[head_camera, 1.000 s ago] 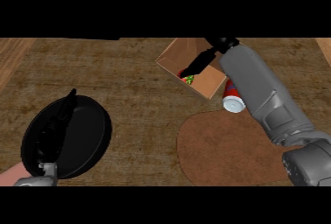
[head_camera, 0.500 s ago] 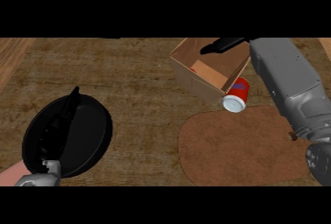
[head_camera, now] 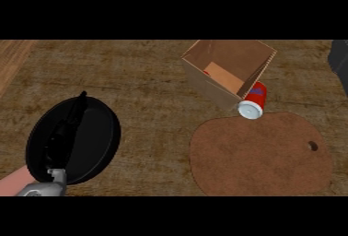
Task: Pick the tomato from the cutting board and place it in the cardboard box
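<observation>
While the table (head_camera: 136, 69) fills the view, what matters lies on its right half. The round cutting board (head_camera: 262, 156) carries no tomato. At lower left, the left hand (head_camera: 68, 133) rests over a black pan (head_camera: 102, 138), its fingers straight and released, holding nothing. The cardboard box (head_camera: 211, 90) stands open just beyond the board, with a red can (head_camera: 255, 97) lying against its near corner. A small red patch, apparently the tomato (head_camera: 206, 72), sits inside against the left wall. The right hand is out of view, so its fingers cannot be judged. The placing looks done; any retreat should go straight up and away, clear of the box rim and the can.
</observation>
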{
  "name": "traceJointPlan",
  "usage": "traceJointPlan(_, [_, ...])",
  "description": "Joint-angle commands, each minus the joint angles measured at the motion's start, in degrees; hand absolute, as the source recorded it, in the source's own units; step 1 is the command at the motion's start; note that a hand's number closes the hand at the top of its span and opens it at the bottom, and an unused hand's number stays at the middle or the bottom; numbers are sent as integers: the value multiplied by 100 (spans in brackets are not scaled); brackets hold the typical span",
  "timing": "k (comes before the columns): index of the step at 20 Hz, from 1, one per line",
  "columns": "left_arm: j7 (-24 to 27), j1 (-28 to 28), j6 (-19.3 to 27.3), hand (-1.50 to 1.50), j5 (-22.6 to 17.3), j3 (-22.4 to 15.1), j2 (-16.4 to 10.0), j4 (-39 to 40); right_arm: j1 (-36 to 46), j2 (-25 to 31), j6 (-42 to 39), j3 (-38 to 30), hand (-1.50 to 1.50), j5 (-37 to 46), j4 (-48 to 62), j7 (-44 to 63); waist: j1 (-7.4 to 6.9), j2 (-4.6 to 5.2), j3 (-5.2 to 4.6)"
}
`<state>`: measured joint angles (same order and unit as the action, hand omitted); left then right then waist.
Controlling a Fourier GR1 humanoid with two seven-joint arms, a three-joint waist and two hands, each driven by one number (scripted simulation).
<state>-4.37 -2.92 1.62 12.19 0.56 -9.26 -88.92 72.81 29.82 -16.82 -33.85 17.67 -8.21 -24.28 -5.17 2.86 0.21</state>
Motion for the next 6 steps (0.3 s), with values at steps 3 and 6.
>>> traceJointPlan(3, [-51,-171,-78,0,-67,38,-32,23,-406,766,-658,-122,-150,-92,14,-175,-31,47,15])
traceJointPlan(6, [-44,-199,14,0,27,-77,85,4,-473,942,-939,-28,-150,6,-19,-284,-125,97,25])
